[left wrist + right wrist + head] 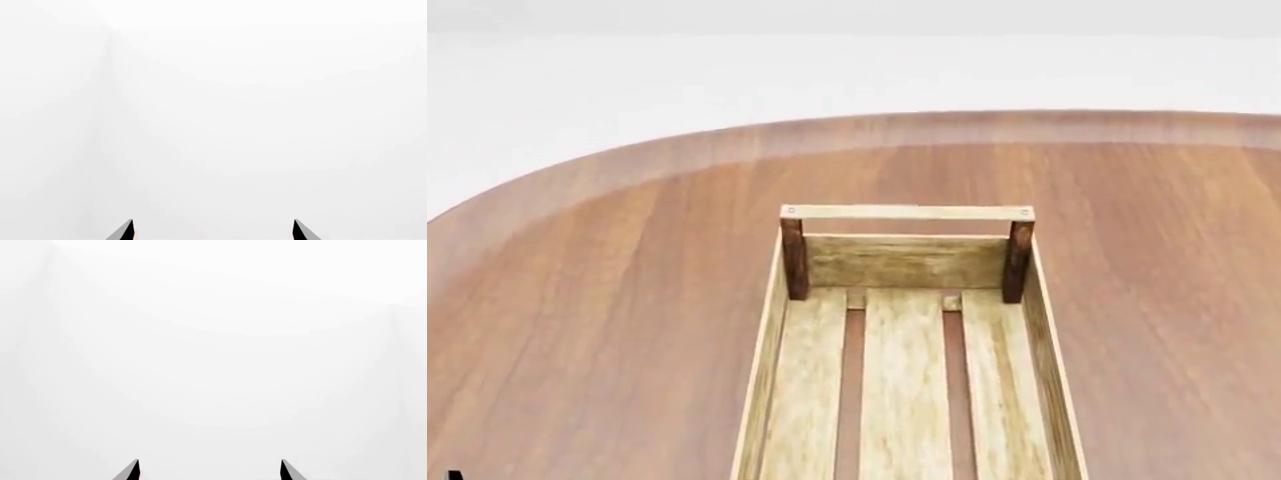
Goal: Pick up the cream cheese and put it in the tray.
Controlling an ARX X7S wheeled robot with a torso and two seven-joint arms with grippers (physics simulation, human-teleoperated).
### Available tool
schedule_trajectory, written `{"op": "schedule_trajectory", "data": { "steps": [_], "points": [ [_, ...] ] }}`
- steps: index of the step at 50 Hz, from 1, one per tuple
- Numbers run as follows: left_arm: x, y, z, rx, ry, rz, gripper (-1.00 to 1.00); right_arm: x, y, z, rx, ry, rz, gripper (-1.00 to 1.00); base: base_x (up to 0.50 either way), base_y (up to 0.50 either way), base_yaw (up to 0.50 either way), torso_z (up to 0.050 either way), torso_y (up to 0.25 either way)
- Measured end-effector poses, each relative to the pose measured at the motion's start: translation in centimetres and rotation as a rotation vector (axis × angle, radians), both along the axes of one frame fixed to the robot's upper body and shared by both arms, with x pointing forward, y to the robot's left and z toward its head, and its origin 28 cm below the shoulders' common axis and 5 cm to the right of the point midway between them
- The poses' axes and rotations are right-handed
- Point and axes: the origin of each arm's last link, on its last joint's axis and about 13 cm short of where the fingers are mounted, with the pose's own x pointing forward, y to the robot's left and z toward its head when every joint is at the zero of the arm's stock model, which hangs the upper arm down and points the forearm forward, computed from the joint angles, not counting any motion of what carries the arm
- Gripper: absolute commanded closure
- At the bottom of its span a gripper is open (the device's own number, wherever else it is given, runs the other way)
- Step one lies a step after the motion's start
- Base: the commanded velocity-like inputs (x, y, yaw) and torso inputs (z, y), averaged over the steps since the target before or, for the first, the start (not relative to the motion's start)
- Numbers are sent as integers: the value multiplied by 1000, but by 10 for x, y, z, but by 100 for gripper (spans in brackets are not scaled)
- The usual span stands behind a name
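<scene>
Two claws, left claw [212, 231] and right claw [209, 471], show only spread tips on white, so both look open and empty; we see no cream cheese anywhere; the tray [777, 345] sits on the worktop [587, 300]; we guess the box is light and stiff, best pinched across its narrow sides.

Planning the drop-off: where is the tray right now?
In the head view, the tray sits on the wooden table, centred just ahead of the robot, lengthwise away from it, its far end rail toward the table's curved edge.

A long rectangular tray of light wooden slats [767, 370] with dark brown corner posts lies on a rounded reddish-brown wooden table [587, 300], its far end rail spanning both posts.
</scene>
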Motion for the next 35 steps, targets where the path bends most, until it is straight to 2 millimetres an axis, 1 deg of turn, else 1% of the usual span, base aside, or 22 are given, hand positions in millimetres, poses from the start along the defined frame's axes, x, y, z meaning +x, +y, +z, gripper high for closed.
{"op": "schedule_trajectory", "data": {
  "steps": [35],
  "points": [
    [1,1,0,-6,3,1,-100,-4,-2,3,24,-26,-15,-100,0,0,0,0,0]
  ]
}}
